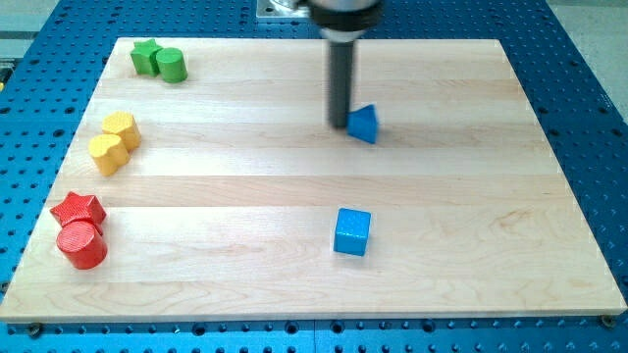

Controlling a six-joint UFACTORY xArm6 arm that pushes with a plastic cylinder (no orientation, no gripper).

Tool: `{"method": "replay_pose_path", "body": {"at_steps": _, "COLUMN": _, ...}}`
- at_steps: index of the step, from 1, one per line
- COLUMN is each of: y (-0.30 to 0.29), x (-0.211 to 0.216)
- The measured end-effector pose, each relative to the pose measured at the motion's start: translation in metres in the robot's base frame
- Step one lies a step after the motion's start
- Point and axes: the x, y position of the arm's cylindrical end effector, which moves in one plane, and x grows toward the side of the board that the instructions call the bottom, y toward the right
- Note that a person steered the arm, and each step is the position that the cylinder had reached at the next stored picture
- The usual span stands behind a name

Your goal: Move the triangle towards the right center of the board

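A blue triangle block (364,124) lies on the wooden board (471,196), above the middle and a little right of centre. My tip (339,126) stands just at the triangle's left side, touching or nearly touching it. The dark rod rises from there to the view's top.
A blue cube (352,232) lies below the triangle, lower centre. A green star (146,57) and a green cylinder (172,66) sit top left. Two yellow blocks (114,142) lie at the left. A red star (78,208) and a red cylinder (82,245) sit bottom left.
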Motion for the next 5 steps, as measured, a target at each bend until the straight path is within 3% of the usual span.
{"method": "replay_pose_path", "body": {"at_steps": 1, "y": 0.039, "x": 0.010}}
{"method": "replay_pose_path", "body": {"at_steps": 2, "y": -0.032, "x": -0.003}}
{"method": "replay_pose_path", "body": {"at_steps": 3, "y": 0.023, "x": 0.025}}
{"method": "replay_pose_path", "body": {"at_steps": 4, "y": 0.084, "x": 0.014}}
{"method": "replay_pose_path", "body": {"at_steps": 5, "y": 0.041, "x": 0.016}}
